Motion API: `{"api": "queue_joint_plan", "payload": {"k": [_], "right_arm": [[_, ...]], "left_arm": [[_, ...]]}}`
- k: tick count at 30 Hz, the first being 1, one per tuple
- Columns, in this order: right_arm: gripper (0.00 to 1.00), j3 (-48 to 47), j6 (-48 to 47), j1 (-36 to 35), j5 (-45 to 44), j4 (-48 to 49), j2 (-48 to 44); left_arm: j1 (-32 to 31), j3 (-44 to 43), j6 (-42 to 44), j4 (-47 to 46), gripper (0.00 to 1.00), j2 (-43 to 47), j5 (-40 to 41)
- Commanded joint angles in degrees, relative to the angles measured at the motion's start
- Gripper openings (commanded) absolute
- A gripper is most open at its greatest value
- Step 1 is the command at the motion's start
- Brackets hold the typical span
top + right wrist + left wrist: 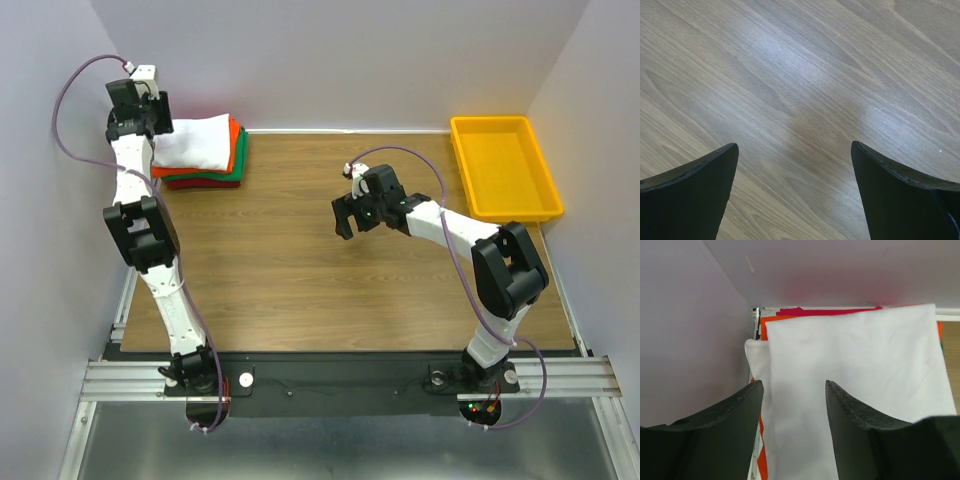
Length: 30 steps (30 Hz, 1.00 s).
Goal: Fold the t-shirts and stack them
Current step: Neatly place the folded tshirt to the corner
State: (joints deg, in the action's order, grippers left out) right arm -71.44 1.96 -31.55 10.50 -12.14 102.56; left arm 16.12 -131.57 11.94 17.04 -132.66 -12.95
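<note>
Nearest in the top view: the metal rail, with both arm bases bolted on. Past it, the brown table. Far back on the left, a pile of folded shirts: white shirt on top, then orange shirt, green shirt, and dark red shirt at the bottom. Left claw right at the left end of that pile, close to the wall. Right claw out over the middle of the table, well apart from the pile. Yellow tray at the far right.

In the left wrist view, two dark fingers spread apart, nothing pinched between them. White shirt just under the gap; touching or not, hard to tell. A small white lump poking out on the wall side. Thin strips of orange and dark red peeking out at the back.

In the right wrist view, fingers wide apart over bare wood, holding nothing.

Looks like the very end: tidying. Best to lift the left claw straight up, slowly, so as not to drag the top shirt off. Maybe nudge that white lump in first, with a soft push and no pull.
</note>
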Motion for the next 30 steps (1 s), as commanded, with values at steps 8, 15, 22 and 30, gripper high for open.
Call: {"api": "queue_joint_plan", "payload": {"k": [8,15,22,30], "right_arm": [[1.00,0.2,-0.1,0.0,0.6,0.4,-3.7],[1.00,0.9,-0.4,0.1,0.0,0.4,-3.7],[1.00,1.0,-0.8,0.1,-0.7,0.4,-3.2],[1.00,1.2,-1.1,0.1,-1.2,0.3,-3.4]], "left_arm": [[2.6,18.7,-0.1,-2.4,0.23,19.5,-11.3],[4.5,21.4,-0.8,-1.0,0.21,16.6,-11.0],[5.1,22.7,-0.9,-1.2,0.20,13.0,-7.2],[6.5,23.0,0.1,0.1,0.19,11.3,-1.6]]}}
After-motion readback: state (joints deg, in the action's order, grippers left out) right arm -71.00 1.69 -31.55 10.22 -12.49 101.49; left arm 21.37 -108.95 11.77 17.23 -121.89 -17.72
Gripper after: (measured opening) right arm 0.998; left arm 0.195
